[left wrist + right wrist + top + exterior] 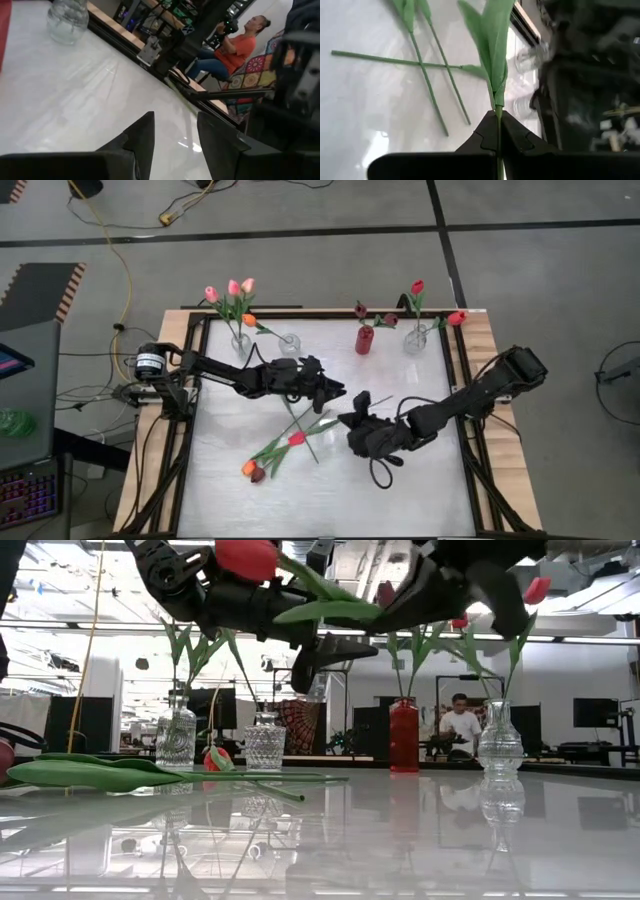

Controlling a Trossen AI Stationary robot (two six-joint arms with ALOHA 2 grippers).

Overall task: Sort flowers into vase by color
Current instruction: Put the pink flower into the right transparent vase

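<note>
Meanwhile, over the table's point(220, 500) middle the right gripper point(352, 423) pinches a red tulip's stem point(498, 122), the left gripper point(175, 135) hangs beside it with fingers parted and empty, and more flowers point(270, 452) lie toward the near-left corner.

From my right wrist camera, the thin green tulip stem point(498, 125) runs off the frame's lower edge, and its head is out of view. In my low view both arms are cut off at the top. The other dark arm point(585, 75) is just blur.
</note>
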